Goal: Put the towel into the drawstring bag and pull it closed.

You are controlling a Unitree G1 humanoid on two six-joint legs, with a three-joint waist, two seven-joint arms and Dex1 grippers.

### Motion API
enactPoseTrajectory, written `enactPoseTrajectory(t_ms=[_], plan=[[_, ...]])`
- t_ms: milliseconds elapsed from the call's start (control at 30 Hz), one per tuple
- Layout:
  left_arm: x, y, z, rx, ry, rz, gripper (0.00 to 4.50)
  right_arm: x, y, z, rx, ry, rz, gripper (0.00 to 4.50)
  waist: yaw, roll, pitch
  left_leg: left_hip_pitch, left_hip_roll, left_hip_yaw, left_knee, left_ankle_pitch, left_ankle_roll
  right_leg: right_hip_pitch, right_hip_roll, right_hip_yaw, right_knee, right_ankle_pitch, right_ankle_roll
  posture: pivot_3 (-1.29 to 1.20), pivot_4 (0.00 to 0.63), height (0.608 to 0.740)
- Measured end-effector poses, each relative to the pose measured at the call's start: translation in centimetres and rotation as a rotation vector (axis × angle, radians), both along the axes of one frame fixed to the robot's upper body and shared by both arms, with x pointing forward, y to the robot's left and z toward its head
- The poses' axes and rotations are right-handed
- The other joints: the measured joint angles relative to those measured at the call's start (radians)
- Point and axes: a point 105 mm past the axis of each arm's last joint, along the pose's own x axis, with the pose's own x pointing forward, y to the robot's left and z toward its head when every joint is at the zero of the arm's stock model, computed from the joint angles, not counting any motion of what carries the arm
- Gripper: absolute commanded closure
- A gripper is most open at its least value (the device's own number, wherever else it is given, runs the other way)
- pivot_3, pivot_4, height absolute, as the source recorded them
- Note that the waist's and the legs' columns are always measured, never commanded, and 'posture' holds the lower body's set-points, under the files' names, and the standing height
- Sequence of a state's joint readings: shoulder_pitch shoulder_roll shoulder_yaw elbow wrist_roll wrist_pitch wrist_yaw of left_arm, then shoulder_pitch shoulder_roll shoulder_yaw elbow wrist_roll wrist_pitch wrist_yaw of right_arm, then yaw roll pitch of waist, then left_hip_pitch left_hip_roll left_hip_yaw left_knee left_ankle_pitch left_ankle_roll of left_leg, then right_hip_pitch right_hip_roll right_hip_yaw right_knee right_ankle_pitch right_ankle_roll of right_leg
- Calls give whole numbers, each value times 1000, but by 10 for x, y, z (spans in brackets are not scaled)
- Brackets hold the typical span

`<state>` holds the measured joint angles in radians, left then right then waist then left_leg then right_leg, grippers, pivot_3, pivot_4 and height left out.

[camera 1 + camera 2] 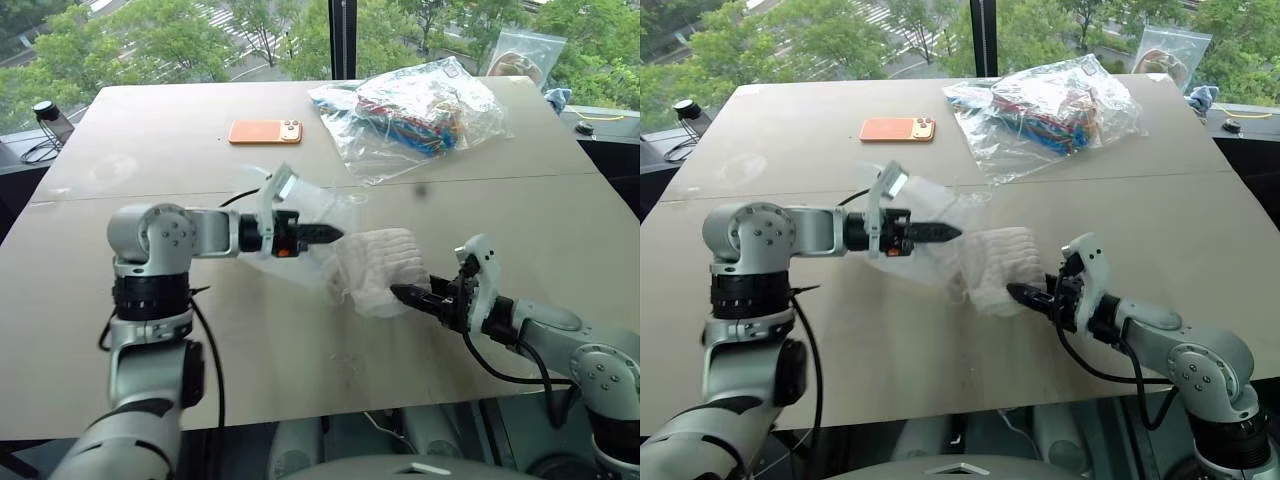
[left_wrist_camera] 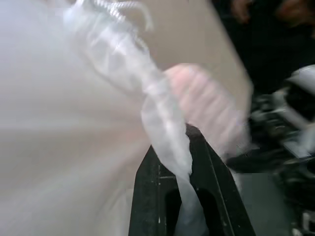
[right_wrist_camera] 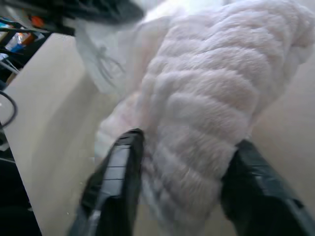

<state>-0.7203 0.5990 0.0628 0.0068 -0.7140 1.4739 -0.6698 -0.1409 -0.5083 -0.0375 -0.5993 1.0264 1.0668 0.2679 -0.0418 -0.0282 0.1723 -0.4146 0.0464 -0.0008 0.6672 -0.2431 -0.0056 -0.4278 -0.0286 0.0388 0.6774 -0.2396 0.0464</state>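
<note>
towel lies centre frame on the table, a cream, fluffy ribbed bundle, beside the milky film of the drawstring bag, not inside it. bag film is thin, translucent, crinkled; a white cord is visible near its mouth in the right wrist view.

left end effector, centre-left of frame, is closed tight on a twisted strand of the bag's mouth; the left wrist view shows the film pinched between both fingers.

right end effector, lower right of centre in the head view, has its fingers apart on either side of the towel end, not squeezing it, as far as i can judge.

step in hand: insertion is not done; closing comes later. next move, i judge, calls for the towel to go into the bag. thin film may slip or bunch.

background: orange phone and clear bag of coloured cables, upper centre of frame.
</note>
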Motion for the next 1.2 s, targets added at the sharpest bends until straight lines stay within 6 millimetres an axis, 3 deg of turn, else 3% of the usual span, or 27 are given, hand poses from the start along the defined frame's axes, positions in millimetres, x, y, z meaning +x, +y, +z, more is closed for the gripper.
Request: enactPoseTrajectory(t_ms=[67,167,267,433,600,667,733,867,933,1033,1200], plan=[[11,20,-11,217,-95,36,4500,5,6,2,-18,-16,17,23,4,0,0,0,0,1,0,0,0,0,0,0,-1,0,0,0,150,740],[30,52,-9,515,-307,71,4500,15,10,-1,-68,-29,19,23,7,0,0,0,0,2,0,0,0,0,-1,1,-2,0,0,0,150,740],[39,60,0,642,-461,22,4500,20,16,-3,-82,-31,31,23,14,0,0,-2,0,2,0,0,0,0,-1,0,-3,0,0,0,150,740],[37,64,8,636,-522,-104,4500,27,19,-6,-122,-50,53,23,22,0,0,-3,0,3,0,0,0,0,-1,0,-5,0,0,0,150,740],[-3,45,17,465,-447,-403,4500,12,12,0,-87,-45,160,23,26,0,1,-4,0,2,-1,0,0,-1,-1,-1,-6,0,0,0,150,740],[-26,26,27,370,-438,-593,4500,-4,-1,6,-120,-65,218,23,32,1,1,-5,0,1,0,0,0,0,-2,-3,-7,0,0,0,150,740],[-31,25,28,374,-440,-656,4500,-10,-10,10,-121,-67,222,23,31,0,1,-5,0,1,0,0,0,0,-2,-3,-8,0,0,0,150,740],[-2,46,20,556,-528,-627,4500,-17,-25,22,-94,-89,200,23,25,1,1,-1,1,-1,0,0,0,3,0,-4,-8,-1,1,0,150,740],[9,45,17,549,-554,-596,4500,-17,-26,30,-68,-114,184,23,26,1,1,-1,1,-2,0,0,0,4,0,-4,-8,0,1,0,150,740],[14,36,12,468,-559,-581,3220,-11,-20,42,-34,-169,162,0,25,0,1,-2,1,-1,1,0,0,4,0,-4,-8,0,1,0,150,740],[15,39,17,436,-557,-561,3083,-5,-17,43,-28,-184,112,0,27,0,1,-3,1,-2,1,0,0,4,0,-5,-9,0,0,0,150,740]])
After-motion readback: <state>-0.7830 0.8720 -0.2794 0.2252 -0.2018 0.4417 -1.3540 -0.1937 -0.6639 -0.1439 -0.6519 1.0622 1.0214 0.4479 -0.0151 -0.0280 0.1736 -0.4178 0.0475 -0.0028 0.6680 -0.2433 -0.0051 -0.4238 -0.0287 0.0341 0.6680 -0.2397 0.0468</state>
